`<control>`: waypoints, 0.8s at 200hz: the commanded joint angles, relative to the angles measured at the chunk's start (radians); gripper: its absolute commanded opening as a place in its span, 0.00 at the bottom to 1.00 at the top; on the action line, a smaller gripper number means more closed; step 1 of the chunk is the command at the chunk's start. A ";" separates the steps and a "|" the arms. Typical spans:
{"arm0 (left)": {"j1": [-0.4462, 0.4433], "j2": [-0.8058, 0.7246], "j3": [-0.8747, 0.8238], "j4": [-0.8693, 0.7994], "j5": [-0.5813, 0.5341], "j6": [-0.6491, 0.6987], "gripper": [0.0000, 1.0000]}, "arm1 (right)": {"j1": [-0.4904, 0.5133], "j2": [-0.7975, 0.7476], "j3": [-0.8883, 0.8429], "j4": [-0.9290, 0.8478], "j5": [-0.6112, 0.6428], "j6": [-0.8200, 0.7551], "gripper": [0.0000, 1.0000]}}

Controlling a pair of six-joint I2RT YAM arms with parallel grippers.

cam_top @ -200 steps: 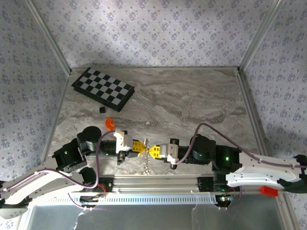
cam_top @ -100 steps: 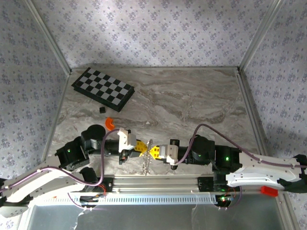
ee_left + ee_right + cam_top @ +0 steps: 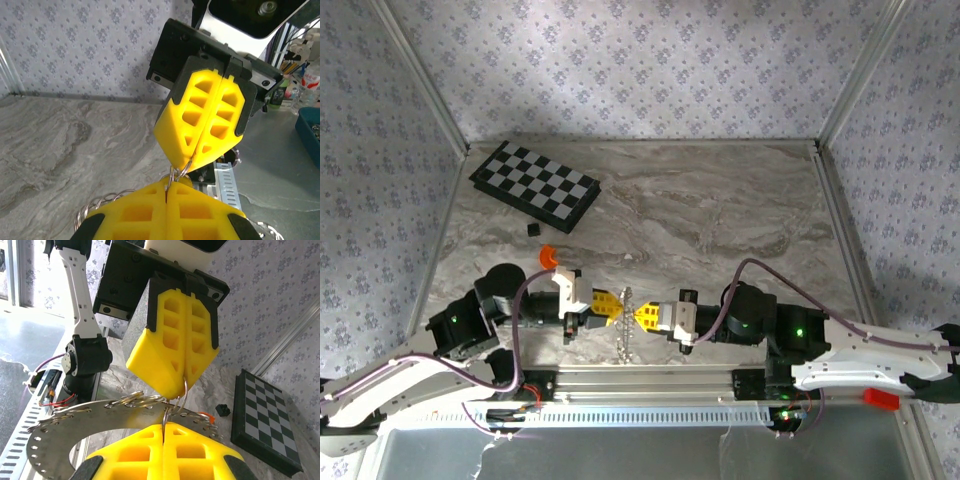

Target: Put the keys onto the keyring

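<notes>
Keyring [image 3: 625, 340] between left hand [image 3: 614, 310] and right hand [image 3: 638, 317], both clamped shut on it

Far left on grey marbled tabletop [image 3: 720, 200]: black-and-white checkerboard [image 3: 534, 186]. Just before it, apart: small black block [image 3: 531, 229]. Nearer still: orange curved plastic piece [image 3: 549, 257], just behind left tool [image 3: 612, 307]. By the near edge, centre: left tool and right tool [image 3: 642, 316] tip to tip, thin silver metal keyring [image 3: 626, 340] between them.
</notes>
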 commanded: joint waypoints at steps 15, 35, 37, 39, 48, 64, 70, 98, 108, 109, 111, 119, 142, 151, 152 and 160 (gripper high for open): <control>0.002 -0.043 -0.035 0.177 -0.047 -0.055 0.00 | 0.016 0.000 -0.014 -0.002 -0.006 -0.008 0.00; 0.002 -0.054 -0.058 0.221 -0.059 -0.073 0.00 | 0.022 0.005 -0.015 0.001 0.007 -0.008 0.01; 0.003 -0.054 -0.059 0.223 -0.060 -0.075 0.00 | 0.023 0.004 -0.015 0.001 0.008 -0.008 0.02; 0.002 -0.056 -0.062 0.226 -0.060 -0.075 0.00 | 0.024 0.005 -0.015 0.001 0.010 -0.008 0.02; 0.002 -0.058 -0.069 0.238 -0.063 -0.081 0.00 | 0.028 0.005 -0.015 0.005 0.014 -0.009 0.03; 0.001 -0.065 -0.080 0.257 -0.065 -0.088 0.00 | 0.034 0.003 -0.013 0.006 0.022 -0.007 0.06; 0.001 -0.068 -0.086 0.264 -0.066 -0.089 0.00 | 0.038 0.002 -0.011 0.006 0.023 -0.008 0.07; -0.001 -0.089 -0.112 0.291 -0.063 -0.093 0.00 | 0.052 -0.013 -0.012 0.013 0.027 0.008 0.13; -0.002 -0.098 -0.129 0.313 -0.057 -0.100 0.00 | 0.056 -0.025 -0.015 0.019 0.034 0.017 0.18; -0.002 -0.099 -0.132 0.317 -0.056 -0.100 0.00 | 0.057 -0.025 -0.014 0.020 0.035 0.018 0.19; -0.002 -0.101 -0.137 0.327 -0.055 -0.103 0.00 | 0.058 -0.027 -0.014 0.021 0.037 0.020 0.19; -0.002 -0.109 -0.163 0.382 -0.049 -0.115 0.00 | 0.059 -0.034 -0.017 0.028 0.045 0.031 0.23; -0.005 -0.110 -0.209 0.513 -0.029 -0.136 0.00 | 0.059 -0.055 -0.020 0.057 0.085 0.074 0.28; -0.008 -0.112 -0.225 0.549 -0.032 -0.142 0.00 | 0.059 -0.061 -0.009 0.058 0.093 0.104 0.31; -0.008 -0.113 -0.228 0.554 -0.032 -0.144 0.00 | 0.059 -0.062 -0.008 0.058 0.094 0.107 0.31; -0.011 -0.120 -0.248 0.590 -0.034 -0.154 0.00 | 0.059 -0.066 0.003 0.058 0.104 0.133 0.32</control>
